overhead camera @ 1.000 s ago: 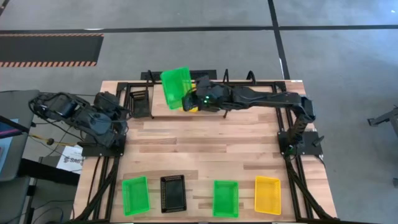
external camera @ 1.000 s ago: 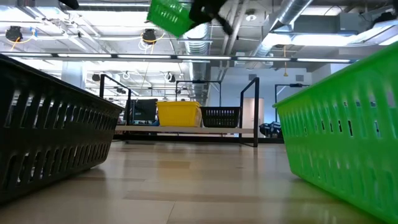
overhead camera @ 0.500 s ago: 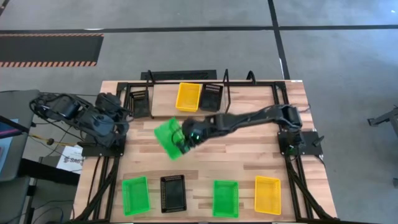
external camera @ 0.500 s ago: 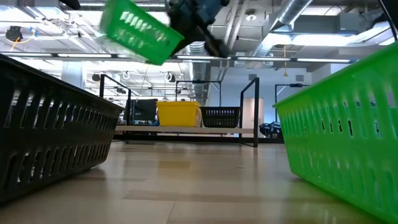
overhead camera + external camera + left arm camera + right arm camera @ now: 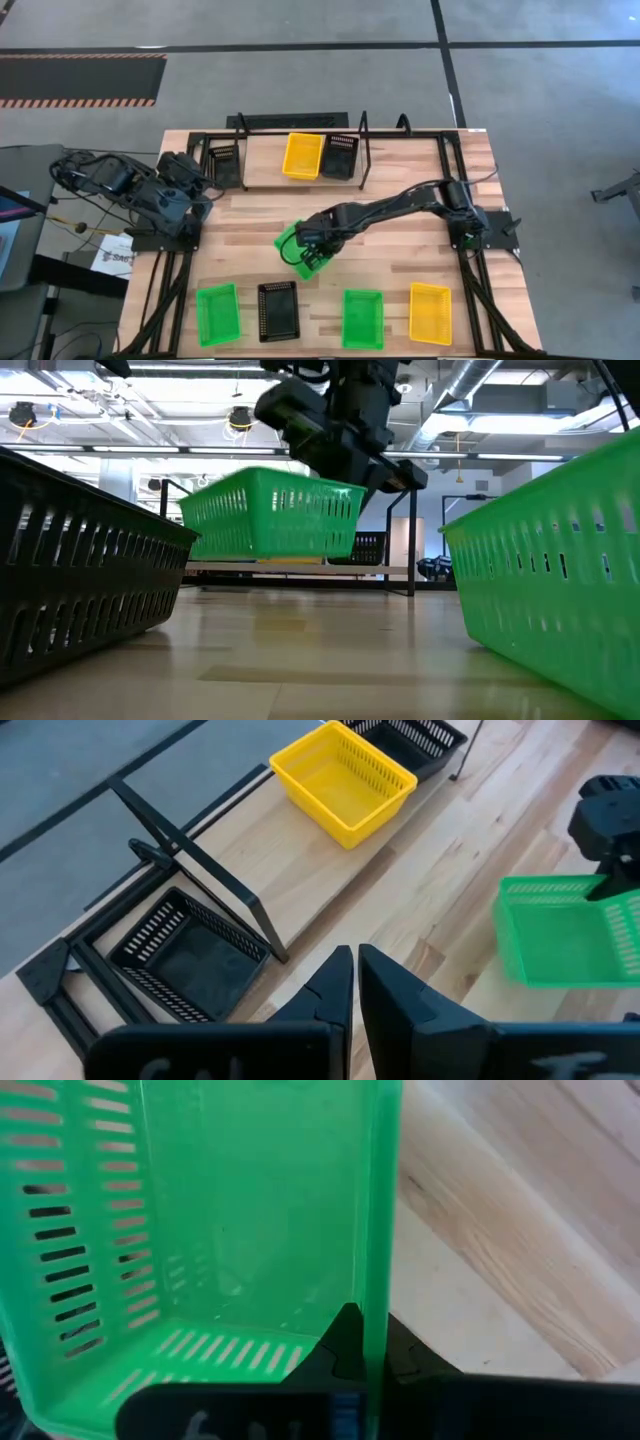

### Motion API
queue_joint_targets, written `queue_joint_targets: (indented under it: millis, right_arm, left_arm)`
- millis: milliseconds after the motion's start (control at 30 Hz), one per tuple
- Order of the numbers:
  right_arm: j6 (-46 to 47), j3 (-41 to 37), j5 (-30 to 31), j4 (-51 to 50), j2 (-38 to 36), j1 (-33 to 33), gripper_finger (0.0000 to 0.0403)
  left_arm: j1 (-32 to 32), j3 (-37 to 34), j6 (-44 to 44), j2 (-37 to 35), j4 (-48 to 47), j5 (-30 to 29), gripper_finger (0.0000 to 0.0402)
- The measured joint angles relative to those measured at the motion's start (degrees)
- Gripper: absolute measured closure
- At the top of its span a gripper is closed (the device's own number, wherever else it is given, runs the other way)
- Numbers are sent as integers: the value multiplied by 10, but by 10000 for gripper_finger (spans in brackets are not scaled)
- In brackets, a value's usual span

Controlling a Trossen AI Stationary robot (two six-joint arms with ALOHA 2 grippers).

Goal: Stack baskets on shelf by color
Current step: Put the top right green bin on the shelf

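While the left gripper (image 5: 352, 995) waits pinched together at nine o'clock, the right gripper (image 5: 318, 250) clamps a green basket's (image 5: 296, 249) rim mid-table, carrying it clear above the wood, shelf (image 5: 265, 160) at twelve.

right arm (image 5: 400, 208) stretched low mid-table, fingers clamped; left arm (image 5: 150, 190) folded at edge.

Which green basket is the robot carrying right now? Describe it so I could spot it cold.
Start at the wooden table and follow the right arm toward its middle. The green basket hangs from the right hand, pinched by one wall, just behind the front row. The other green baskets rest flat on the table, ungripped.
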Motion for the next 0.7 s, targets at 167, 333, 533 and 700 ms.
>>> queue_joint_targets:
  millis: [167, 333, 533, 700]
  right_arm:
    - [-21, 0, 6, -3, -5, -4, 390]
    - [-50, 0, 11, 3, 2, -21, 400]
    - [-80, -1, 8, 11, 20, -41, 389]
    - [-99, 0, 7, 16, 28, -50, 393]
  left_arm:
    - [0, 0, -3, 2, 0, 2, 393]
    - [0, 0, -3, 5, 1, 3, 393]
    - [0, 0, -4, 10, 1, 4, 393]
    - [0, 0, -4, 14, 0, 4, 393]
